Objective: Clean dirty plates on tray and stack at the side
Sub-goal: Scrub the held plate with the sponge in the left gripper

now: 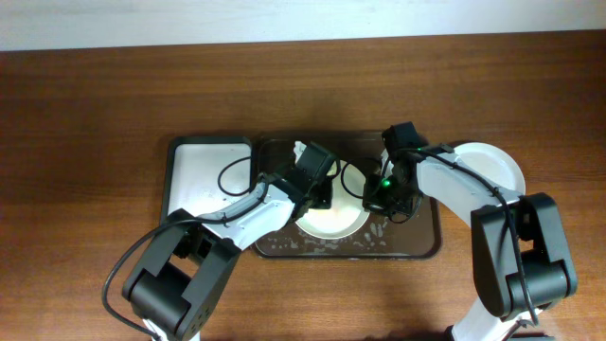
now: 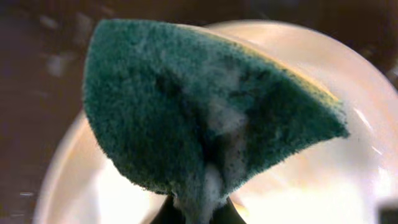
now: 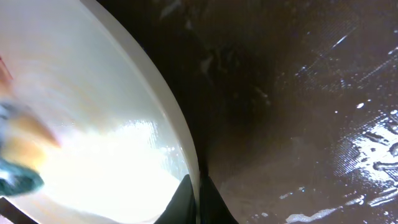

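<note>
A white plate (image 1: 333, 220) lies on the dark brown tray (image 1: 417, 248). My left gripper (image 1: 317, 189) is shut on a green soapy sponge (image 2: 205, 106) and holds it over the plate (image 2: 336, 180). My right gripper (image 1: 377, 202) is shut on the plate's right rim (image 3: 186, 155), one finger on each side of the edge. The sponge shows blurred at the left edge of the right wrist view (image 3: 18, 171). Another white plate (image 1: 492, 166) lies on the table right of the tray, partly under my right arm. No mint plate shows.
A smaller white tray (image 1: 199, 170) with a black rim sits left of the brown tray. Soapy specks (image 1: 317, 246) dot the brown tray's front strip. Wet streaks show on the tray floor (image 3: 367, 155) right of the plate.
</note>
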You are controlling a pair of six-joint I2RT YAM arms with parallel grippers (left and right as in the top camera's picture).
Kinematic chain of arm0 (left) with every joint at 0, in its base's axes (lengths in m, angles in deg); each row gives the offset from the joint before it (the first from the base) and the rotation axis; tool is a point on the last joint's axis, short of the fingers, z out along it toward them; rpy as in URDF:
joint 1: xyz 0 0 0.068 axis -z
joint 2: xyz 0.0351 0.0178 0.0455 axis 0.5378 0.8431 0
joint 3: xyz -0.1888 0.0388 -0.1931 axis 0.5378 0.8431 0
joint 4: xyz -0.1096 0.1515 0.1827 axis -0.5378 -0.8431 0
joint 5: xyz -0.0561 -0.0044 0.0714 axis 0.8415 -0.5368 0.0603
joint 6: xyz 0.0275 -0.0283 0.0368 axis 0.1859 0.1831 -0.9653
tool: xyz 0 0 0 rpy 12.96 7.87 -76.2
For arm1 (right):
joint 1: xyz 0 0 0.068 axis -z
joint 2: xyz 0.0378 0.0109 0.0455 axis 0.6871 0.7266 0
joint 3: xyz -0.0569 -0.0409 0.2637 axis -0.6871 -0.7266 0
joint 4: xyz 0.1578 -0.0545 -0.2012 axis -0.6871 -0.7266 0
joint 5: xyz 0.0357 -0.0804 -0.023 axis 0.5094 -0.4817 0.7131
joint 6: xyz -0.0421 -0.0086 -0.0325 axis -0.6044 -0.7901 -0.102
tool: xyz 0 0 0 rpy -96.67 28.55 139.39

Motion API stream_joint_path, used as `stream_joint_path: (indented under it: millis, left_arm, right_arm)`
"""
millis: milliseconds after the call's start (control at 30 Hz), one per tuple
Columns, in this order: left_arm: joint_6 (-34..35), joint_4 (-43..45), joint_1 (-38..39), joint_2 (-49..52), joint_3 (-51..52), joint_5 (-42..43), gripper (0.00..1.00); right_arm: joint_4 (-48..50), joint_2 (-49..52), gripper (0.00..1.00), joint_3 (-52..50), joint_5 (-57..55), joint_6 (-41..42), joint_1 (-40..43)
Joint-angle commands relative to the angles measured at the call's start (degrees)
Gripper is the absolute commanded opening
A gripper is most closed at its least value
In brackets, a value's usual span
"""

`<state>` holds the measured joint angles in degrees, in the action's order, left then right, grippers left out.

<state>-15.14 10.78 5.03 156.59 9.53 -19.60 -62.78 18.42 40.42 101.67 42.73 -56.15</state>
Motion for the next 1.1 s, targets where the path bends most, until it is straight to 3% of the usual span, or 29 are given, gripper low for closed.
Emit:
stream_joint_path:
  millis: [0, 100, 233, 300, 467, 567, 633, 867, 1067]
  left_arm:
    - [0.04, -3.15, -0.59, 0.90, 0.59, -3.82, 0.00]
    - [-0.42, -7.28, -0.59, 0.90, 0.59, 9.46, 0.00]
    - [-6.49, -6.71, -0.59, 0.90, 0.59, 30.23, 0.00]
    - [-7.67, -4.87, -0.59, 0.90, 0.61, 32.96, 0.00]
    - [-6.34, -3.30, -0.59, 0.94, 0.59, 23.91, 0.06]
    - [-6.36, -2.89, -0.61, 0.87, 0.33, 16.94, 0.31]
    - [-6.43, -2.99, -0.61, 0.81, -0.90, 15.28, 0.41]
    - [-7.43, -4.22, -0.59, -1.36, -4.39, 9.86, 0.42]
    - [-7.45, -6.82, -0.59, -1.40, -4.37, 7.98, 0.50]
  right_arm:
    - [-0.98, 1.18, 0.04, -1.16, -1.14, -1.27, -0.37]
    - [-1.16, 1.18, 0.04, -1.16, -1.16, -1.42, -0.37]
    - [-1.20, 1.18, 0.04, -1.16, -1.16, -1.42, -0.37]
    - [-1.22, 1.18, 0.04, -1.16, -1.16, -1.40, -0.37]
    - [-1.27, 1.18, 0.04, -1.16, -1.16, -1.42, -0.37]
    - [-1.27, 1.18, 0.04, -1.16, -1.16, -1.42, -0.37]
    - [-1.27, 1.18, 0.04, -1.16, -1.16, -1.42, -0.37]
    - [-1.40, 1.18, 0.04, -1.16, -1.18, -1.42, -0.37]
    - [-1.38, 1.18, 0.04, -1.16, -1.18, -1.42, -0.37]
